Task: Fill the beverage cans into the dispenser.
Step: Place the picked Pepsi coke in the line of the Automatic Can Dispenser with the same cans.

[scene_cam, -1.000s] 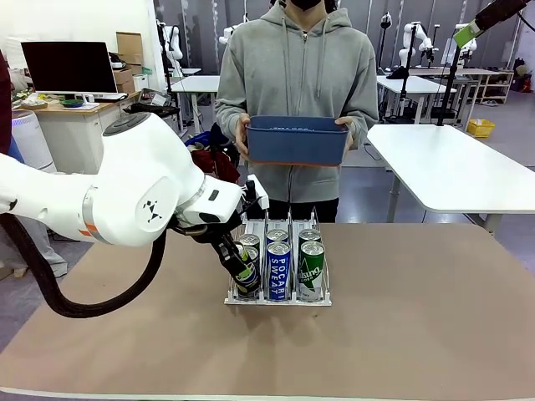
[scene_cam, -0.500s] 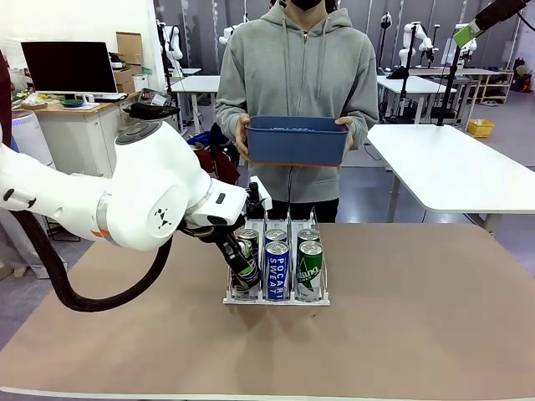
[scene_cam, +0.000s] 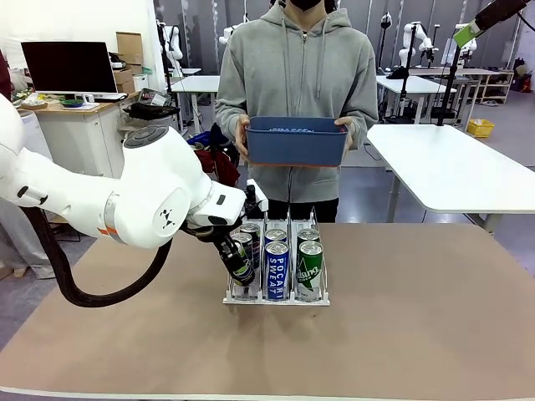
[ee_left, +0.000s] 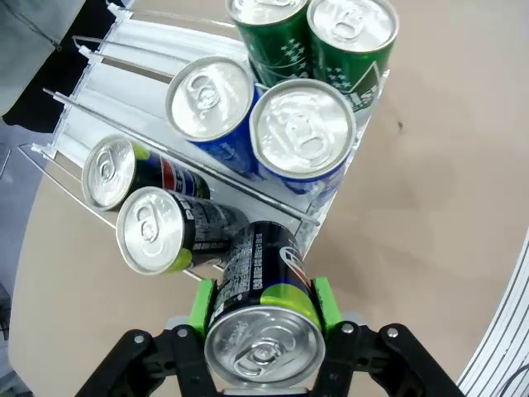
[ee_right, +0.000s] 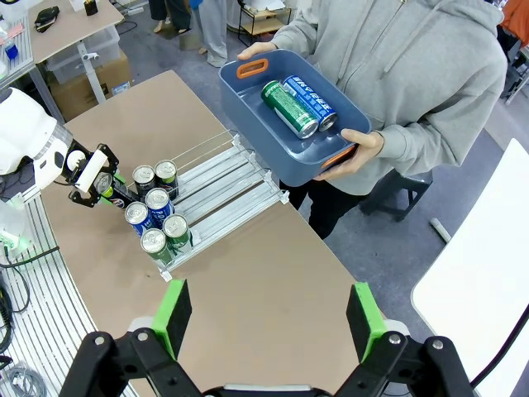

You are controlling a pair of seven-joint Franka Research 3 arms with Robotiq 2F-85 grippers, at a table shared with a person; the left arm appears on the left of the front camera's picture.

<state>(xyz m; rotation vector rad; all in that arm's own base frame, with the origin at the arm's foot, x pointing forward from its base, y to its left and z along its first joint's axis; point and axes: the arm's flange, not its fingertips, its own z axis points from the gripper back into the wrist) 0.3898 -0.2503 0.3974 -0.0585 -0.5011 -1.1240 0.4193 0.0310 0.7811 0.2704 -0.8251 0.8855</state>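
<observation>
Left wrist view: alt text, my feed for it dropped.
The left tool grips a black Pepsi can between its green pads, at the front of the wire dispenser. Its lanes hold two Pepsi cans, two blue Pocari Sweat cans and two green cans.

Blk Pepsi can [ee_left: 263, 277] — dispenser

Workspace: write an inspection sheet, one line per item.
Surface: brown table, dispenser near its middle.
Job's things: six cans stand in the dispenser, two per lane; a green can and a blue can lie in the blue bin.
Clutter: nothing seen.
Grippers: left gripper shut on a tilted black can at the dispenser's front; right gripper open.
Cables: black hose loops below the left arm.
Surroundings: a person holds the bin; white tables behind.
</observation>
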